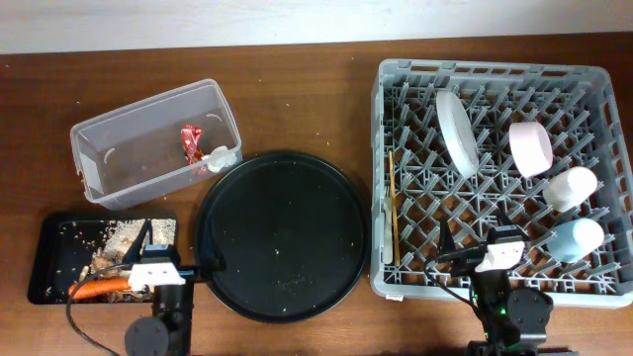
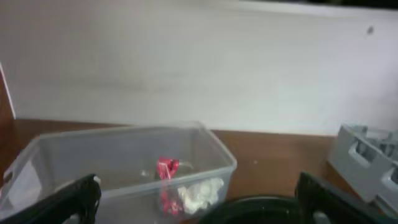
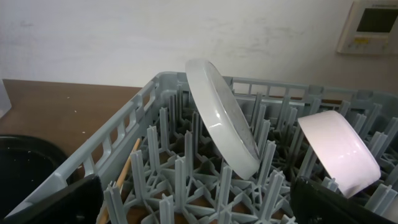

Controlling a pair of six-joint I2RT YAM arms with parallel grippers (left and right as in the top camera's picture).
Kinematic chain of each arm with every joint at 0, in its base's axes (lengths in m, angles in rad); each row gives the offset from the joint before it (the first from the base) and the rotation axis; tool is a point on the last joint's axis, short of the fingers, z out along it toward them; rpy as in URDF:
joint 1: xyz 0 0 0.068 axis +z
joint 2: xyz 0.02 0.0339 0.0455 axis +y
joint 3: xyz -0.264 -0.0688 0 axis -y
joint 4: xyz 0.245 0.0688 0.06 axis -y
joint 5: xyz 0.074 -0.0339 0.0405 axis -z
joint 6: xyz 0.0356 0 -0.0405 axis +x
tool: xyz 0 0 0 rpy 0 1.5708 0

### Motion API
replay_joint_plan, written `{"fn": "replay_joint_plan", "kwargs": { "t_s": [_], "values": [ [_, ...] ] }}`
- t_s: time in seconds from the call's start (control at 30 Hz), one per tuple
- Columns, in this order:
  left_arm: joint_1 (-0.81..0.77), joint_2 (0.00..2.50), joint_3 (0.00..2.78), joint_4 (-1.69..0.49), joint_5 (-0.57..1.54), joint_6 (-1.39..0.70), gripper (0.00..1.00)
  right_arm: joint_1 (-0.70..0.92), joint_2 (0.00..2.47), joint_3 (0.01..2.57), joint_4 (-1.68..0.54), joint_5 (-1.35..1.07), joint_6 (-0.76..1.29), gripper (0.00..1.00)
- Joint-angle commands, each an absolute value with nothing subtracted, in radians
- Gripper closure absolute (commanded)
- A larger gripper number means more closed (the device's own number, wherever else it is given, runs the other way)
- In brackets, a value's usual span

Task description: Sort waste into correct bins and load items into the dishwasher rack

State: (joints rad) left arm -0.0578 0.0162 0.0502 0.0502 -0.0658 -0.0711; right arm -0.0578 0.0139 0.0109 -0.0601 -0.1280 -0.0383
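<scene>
Waste looks sorted, by my reading. From overhead the wrapper point(image 1: 190, 141) and paper point(image 1: 220, 158) sit at the right end of the tub point(image 1: 99, 133), while the carrot point(image 1: 99, 289) and scraps point(image 1: 119, 232) lie in the black tray point(image 1: 45, 267) at lower left. The round tray point(image 1: 282, 213) between them and the rack point(image 1: 495, 67) bears only stray crumbs. In the rack the plate point(image 1: 458, 132) stands on edge among the pegs, with the bowl point(image 1: 531, 148) to its right. A white cup point(image 1: 572, 187) and a blue cup point(image 1: 577, 238) lie along the right side, and the stick point(image 1: 393, 208) lies by the left wall; I can make out no fork. The left gripper point(image 1: 176, 253) hangs over the black tray's right end, and the right gripper point(image 1: 480, 247) over the rack's near edge. Both have their jaws spread wide with nothing between. The left wrist view shows wrapper and paper touching inside the tub, with the fingers far apart at the lower corners. The right wrist view shows the plate leaning, the bowl beside it and the stick low at left. The wrapper should be light and slick, best pinched at a crumpled fold. The paper is soft. The carrot is firm, to be taken across its middle. The scraps would crumble under any pinch.
</scene>
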Motion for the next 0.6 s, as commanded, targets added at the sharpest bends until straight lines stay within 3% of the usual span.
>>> {"fn": "replay_joint_plan", "kwargs": {
  "t_s": [0.0,0.1,0.57],
  "values": [
    [-0.038,0.004,0.008,0.017,-0.052,-0.002,0.01,-0.052,0.004,0.006,-0.067,-0.123,-0.045,0.02],
    [-0.027,0.005,0.008,-0.082,-0.044,0.001,0.01,-0.052,0.004,0.006,-0.067,-0.122,-0.045,0.02],
    [-0.028,0.005,0.009,-0.080,-0.044,0.001,0.01,-0.052,0.004,0.006,-0.067,-0.122,-0.045,0.02]
  ]
}}
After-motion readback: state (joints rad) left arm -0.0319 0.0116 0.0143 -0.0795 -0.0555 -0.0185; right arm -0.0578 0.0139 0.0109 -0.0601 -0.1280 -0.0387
